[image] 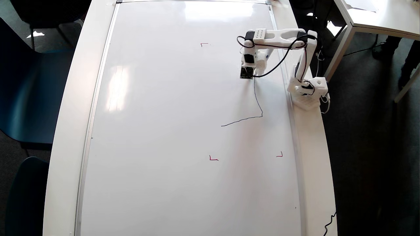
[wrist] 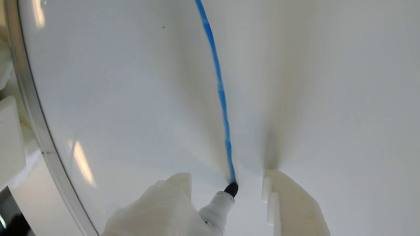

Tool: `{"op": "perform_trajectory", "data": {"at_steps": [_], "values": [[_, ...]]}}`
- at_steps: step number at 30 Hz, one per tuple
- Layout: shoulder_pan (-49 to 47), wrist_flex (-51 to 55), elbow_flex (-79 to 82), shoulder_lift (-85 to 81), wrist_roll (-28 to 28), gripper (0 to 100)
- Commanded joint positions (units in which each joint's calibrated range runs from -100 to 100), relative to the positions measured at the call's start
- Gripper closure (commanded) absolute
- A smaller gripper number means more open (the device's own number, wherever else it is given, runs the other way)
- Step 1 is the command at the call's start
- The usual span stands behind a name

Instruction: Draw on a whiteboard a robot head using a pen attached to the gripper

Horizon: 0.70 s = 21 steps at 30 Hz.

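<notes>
The whiteboard (image: 170, 137) covers most of the table in the overhead view. The only robot head drawing on it is a thin blue line (image: 259, 105). It runs from a left end up to a corner, then on up to the gripper (image: 250, 74). In the wrist view the pen (wrist: 219, 203) sits along the left finger (wrist: 164, 203), its dark tip touching the whiteboard (wrist: 115, 82) at the end of the blue line (wrist: 220, 91). The gripper (wrist: 226, 178) is open, and its right finger (wrist: 288, 206) stands apart from the pen.
Three red corner marks (image: 204, 44), (image: 213, 158), (image: 279, 155) lie on the board. The arm's white base (image: 308, 90) stands on the table rim, right of the board's silver frame (image: 290, 98). The frame (wrist: 36, 114) also runs along the left of the wrist view. A second white table (image: 377, 16) stands at top right.
</notes>
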Motion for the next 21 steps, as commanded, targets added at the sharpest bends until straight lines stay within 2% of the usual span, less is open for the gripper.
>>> {"op": "perform_trajectory", "data": {"at_steps": [1, 6, 15, 19, 21], "values": [[5.26, -0.02, -3.44, -0.71, 0.52, 85], [7.47, -0.02, -7.62, -0.63, 1.21, 85], [1.21, -4.63, -11.97, 0.29, 1.37, 85], [1.21, -3.06, -10.89, -0.63, 0.41, 85], [1.36, 1.89, -11.16, -0.63, -0.29, 85]]}}
